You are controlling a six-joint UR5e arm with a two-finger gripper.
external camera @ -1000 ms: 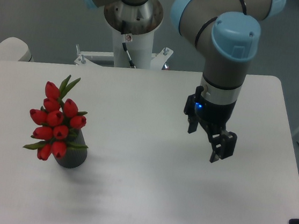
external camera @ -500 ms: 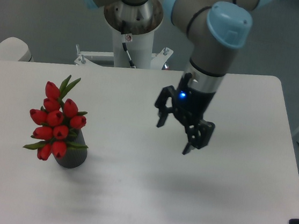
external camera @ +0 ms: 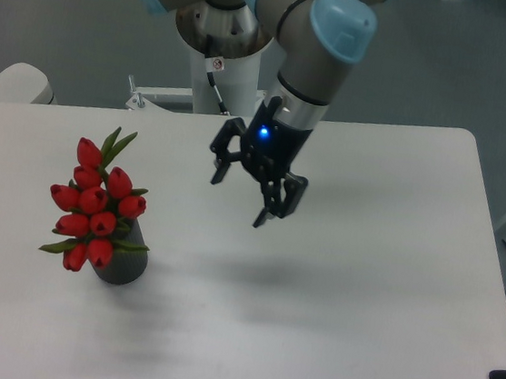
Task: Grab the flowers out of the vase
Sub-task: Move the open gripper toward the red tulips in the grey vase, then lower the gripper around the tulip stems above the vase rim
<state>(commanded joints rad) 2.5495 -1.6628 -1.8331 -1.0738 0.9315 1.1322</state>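
Above the middle of the white worktop [external camera: 361, 284] hangs the gripper [external camera: 238, 197], its jaws spread apart with nothing between them. One black finger points down to the left and the other also down to the left, both clear of the surface. A small blue light glows on the black gripper body, just under the grey wrist with its light blue cap. Well apart, to the left near the front of the worktop, the flowers [external camera: 93, 212] stand in the vase [external camera: 121, 261], red buds and green leaves rising above its dark rim. Behind, the white arm pedestal [external camera: 222, 76] carries a small sticker with a red mark, too small to read.
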